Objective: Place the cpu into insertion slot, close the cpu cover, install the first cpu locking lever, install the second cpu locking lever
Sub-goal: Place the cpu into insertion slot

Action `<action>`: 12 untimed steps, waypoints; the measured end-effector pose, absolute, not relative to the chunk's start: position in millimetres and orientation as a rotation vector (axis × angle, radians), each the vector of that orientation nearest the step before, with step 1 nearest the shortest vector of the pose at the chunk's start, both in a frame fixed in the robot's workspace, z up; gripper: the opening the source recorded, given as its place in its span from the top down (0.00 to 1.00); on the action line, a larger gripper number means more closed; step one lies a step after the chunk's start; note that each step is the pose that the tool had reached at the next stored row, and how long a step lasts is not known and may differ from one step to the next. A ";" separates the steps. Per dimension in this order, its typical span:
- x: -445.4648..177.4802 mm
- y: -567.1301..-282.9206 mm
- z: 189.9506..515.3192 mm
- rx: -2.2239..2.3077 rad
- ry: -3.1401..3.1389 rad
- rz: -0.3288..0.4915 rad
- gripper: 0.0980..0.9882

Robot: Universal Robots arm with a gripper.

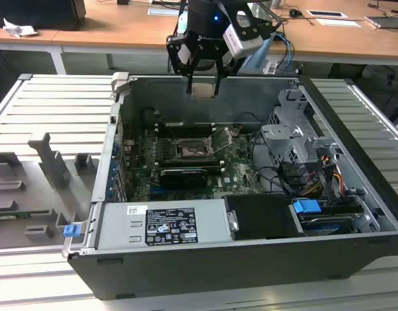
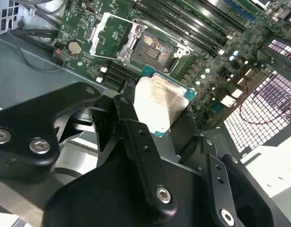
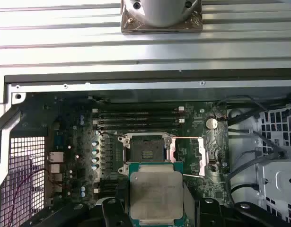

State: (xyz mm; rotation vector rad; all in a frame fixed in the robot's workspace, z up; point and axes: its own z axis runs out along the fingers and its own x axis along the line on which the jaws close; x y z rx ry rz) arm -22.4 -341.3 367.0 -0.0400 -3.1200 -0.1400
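My gripper [image 1: 202,83] hangs above the open computer case, over its far wall, and is shut on the cpu [image 1: 203,88]. In both wrist views the cpu [image 2: 159,101] [image 3: 156,194] shows its pale silver top and green edge, clamped between black fingers [image 2: 124,111] [image 3: 112,210]. Below it on the green board lies the insertion slot [image 1: 191,150] [image 2: 152,45] [image 3: 145,152], dark, uncovered and with nothing in it. The cpu cover [image 1: 224,139] [image 2: 110,35] [image 3: 192,156] stands swung open beside the slot. The cpu is well above the slot and apart from it.
Long black memory slots [image 3: 136,118] run next to the socket, and more of them lie on its near side. A labelled power supply [image 1: 163,223] fills the case's front, with a drive cage [image 1: 296,139] and cables on the exterior view's right. A grey tray [image 1: 37,175] lies left.
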 end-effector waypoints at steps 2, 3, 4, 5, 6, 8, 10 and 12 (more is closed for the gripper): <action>-22.4 -341.3 367.0 -0.066 -3.120 -0.140 0.50; -22.4 -341.3 366.9 -0.078 -3.120 -0.140 0.50; -22.4 -341.3 366.9 -0.084 -3.120 -0.140 0.50; -22.4 -341.3 366.9 -0.089 -3.120 -0.141 0.50; -22.3 -341.3 366.9 -0.096 -3.120 -0.141 0.50; -22.4 -341.3 366.8 -0.107 -3.120 -0.141 0.50; -22.4 -341.3 366.8 -0.123 -3.120 -0.141 0.50; -22.4 -341.3 366.7 -0.138 -3.120 -0.141 0.50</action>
